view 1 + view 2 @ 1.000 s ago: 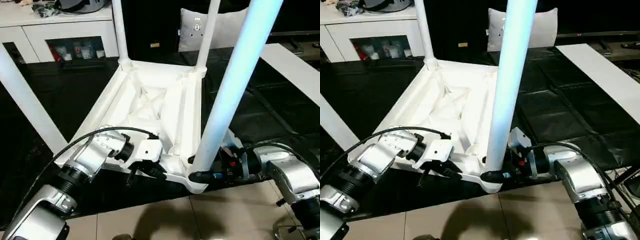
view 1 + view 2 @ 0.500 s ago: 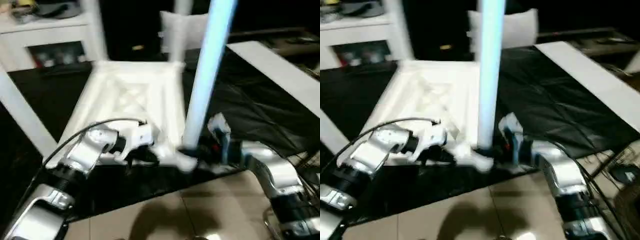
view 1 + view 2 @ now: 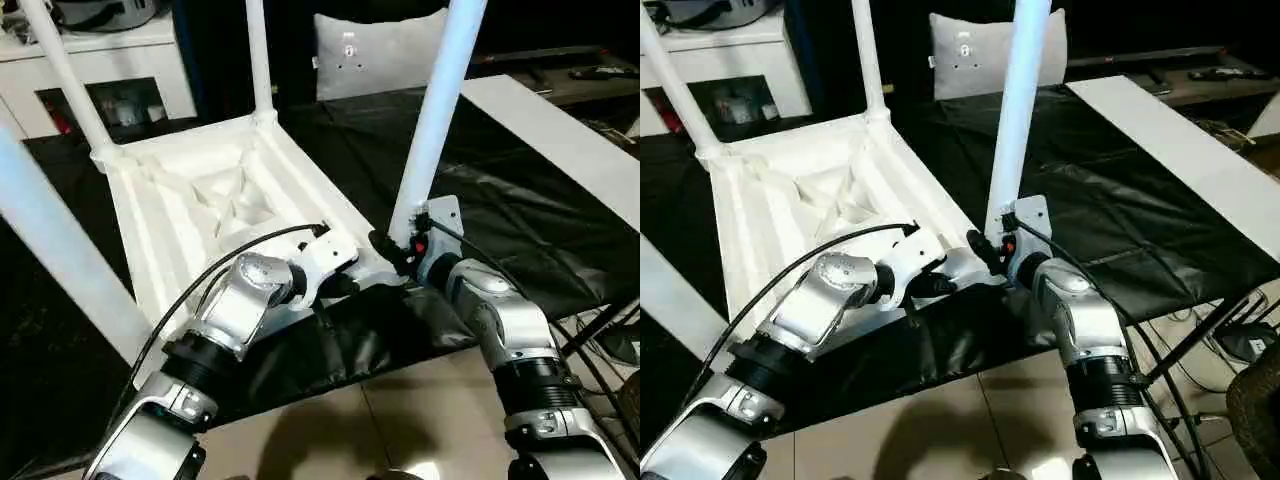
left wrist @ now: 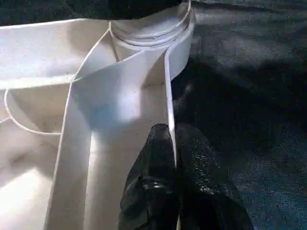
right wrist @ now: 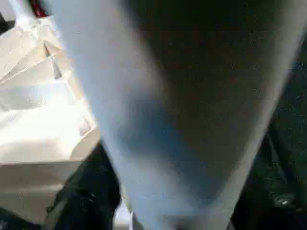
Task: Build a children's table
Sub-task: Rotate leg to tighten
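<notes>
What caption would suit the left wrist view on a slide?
Left gripper shut on the thin rim wall of the upturned white table top, near a corner socket.

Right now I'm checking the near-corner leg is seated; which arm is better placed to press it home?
Right: the right gripper sits at that leg base, while the left gripper is shut on the tabletop rim.
</notes>
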